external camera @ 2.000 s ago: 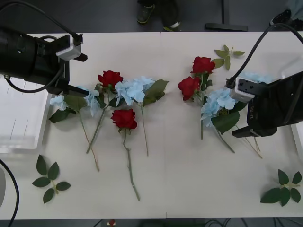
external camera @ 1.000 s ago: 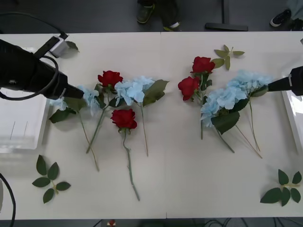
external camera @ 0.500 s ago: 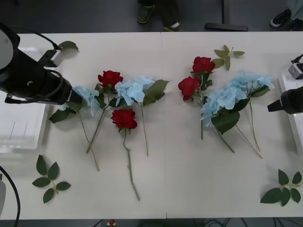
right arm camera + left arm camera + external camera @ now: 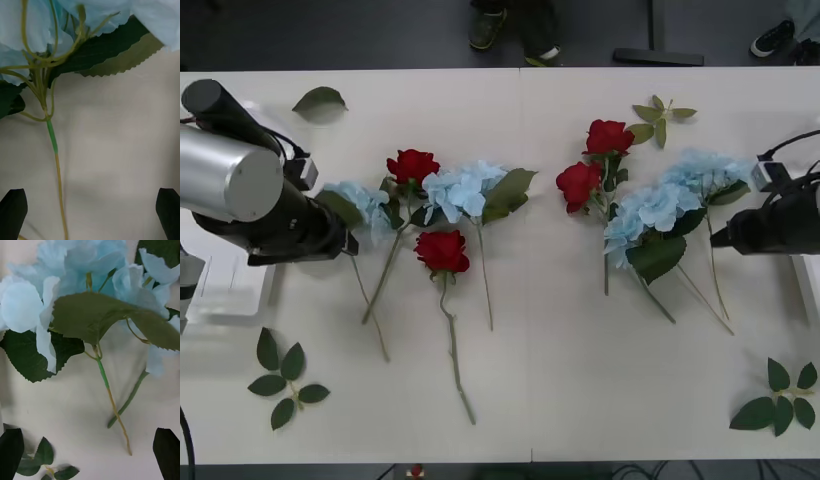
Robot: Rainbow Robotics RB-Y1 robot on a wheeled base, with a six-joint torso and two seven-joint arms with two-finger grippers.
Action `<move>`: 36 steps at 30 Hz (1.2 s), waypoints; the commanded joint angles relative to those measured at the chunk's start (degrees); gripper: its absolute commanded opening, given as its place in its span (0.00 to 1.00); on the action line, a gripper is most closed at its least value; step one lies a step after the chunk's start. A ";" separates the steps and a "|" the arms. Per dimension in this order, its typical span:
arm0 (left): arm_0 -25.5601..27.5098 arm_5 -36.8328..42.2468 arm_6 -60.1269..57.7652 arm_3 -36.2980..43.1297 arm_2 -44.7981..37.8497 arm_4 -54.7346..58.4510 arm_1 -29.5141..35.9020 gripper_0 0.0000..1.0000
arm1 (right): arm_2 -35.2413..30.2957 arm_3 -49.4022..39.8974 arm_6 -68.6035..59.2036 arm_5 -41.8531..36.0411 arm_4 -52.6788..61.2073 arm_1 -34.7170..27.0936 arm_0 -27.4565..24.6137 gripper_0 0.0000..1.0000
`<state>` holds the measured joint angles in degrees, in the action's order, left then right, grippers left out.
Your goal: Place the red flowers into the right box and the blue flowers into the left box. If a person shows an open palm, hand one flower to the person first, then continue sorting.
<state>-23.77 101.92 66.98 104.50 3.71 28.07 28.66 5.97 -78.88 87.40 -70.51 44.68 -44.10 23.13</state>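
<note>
Just ahead of the left claw (image 4: 90,455), whose two dark fingertips stand wide apart with nothing between them, lies a blue flower (image 4: 75,273) on the white tabletop (image 4: 75,405): its pale petals and a broad green leaf spread beyond the fingers, and its thin stem runs back toward the gap without touching either finger. From the front, that arm hangs low over the tabletop's left part, its tip at this same blue flower (image 4: 360,203), with the left box (image 4: 220,290) partly hidden beneath and behind it. Out past that flower, farther from the claw, lie two red flowers (image 4: 413,165) and another blue cluster with crossing stems. On the far side, the right claw (image 4: 90,213) is likewise spread wide and holds nothing; a blue flower's (image 4: 33,26) thin stem passes between its fingertips, nearer one of them, with the petals and a serrated leaf ahead. In the front view this arm reaches in from the right edge, its tip just beside the blue flowers (image 4: 705,172) there, and two more red flowers (image 4: 608,136) lie beyond them.
</note>
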 commanded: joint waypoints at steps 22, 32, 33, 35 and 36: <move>1.36 -14.74 -12.93 -7.91 9.21 -7.42 1.05 1.00 | 3.96 7.42 -0.92 12.51 -4.69 5.69 2.53 0.34; 1.36 -17.02 -13.98 -10.72 9.29 -9.88 -1.50 1.00 | 5.19 7.42 -0.83 13.65 -6.62 5.87 2.62 0.00; 1.36 -16.93 -13.98 -10.72 9.29 -10.41 -1.59 1.00 | 5.28 7.42 -0.92 14.00 -6.97 5.87 2.53 0.00; 1.36 -16.67 -13.90 -10.72 9.38 -11.11 -1.67 1.00 | 5.37 7.42 -1.00 14.44 -7.50 5.87 2.62 0.00; 1.36 -16.58 -13.98 -10.72 9.47 -11.37 -1.67 1.00 | 5.37 7.42 -1.09 14.62 -7.50 5.87 2.53 0.00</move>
<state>-21.88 85.08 54.44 92.89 13.53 17.61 26.74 10.84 -71.16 87.40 -56.26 37.63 -38.26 24.68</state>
